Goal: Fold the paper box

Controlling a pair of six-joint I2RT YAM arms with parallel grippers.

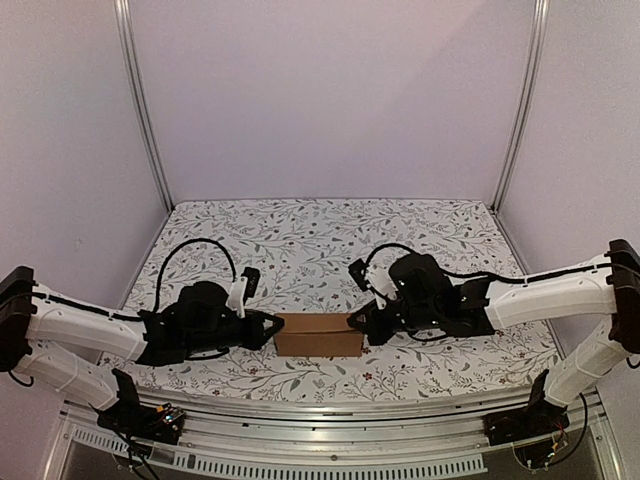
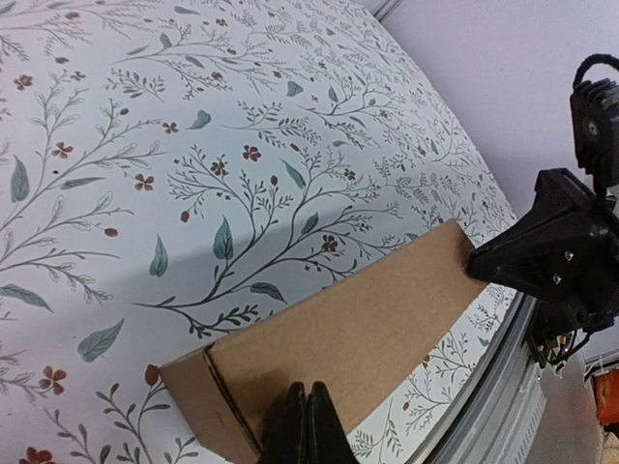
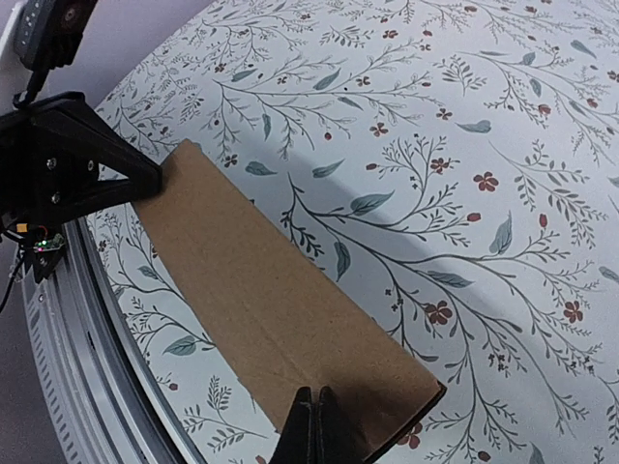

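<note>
The paper box (image 1: 318, 335) is a small closed brown carton lying on the floral table near the front edge, between my two arms. My left gripper (image 1: 274, 331) is shut, its tip at the box's left end; in the left wrist view its closed fingers (image 2: 308, 425) rest over the box (image 2: 348, 329). At the right end my right gripper (image 1: 358, 322) is shut as well, and the right wrist view shows its joined fingers (image 3: 314, 430) over the box's top face (image 3: 271, 300). Neither gripper holds anything.
The floral tablecloth (image 1: 330, 240) runs back to the purple walls. A metal rail (image 1: 320, 425) borders the table's front edge just below the box. The right gripper's black body (image 2: 561, 251) shows in the left wrist view, and the left gripper's body (image 3: 68, 169) in the right wrist view.
</note>
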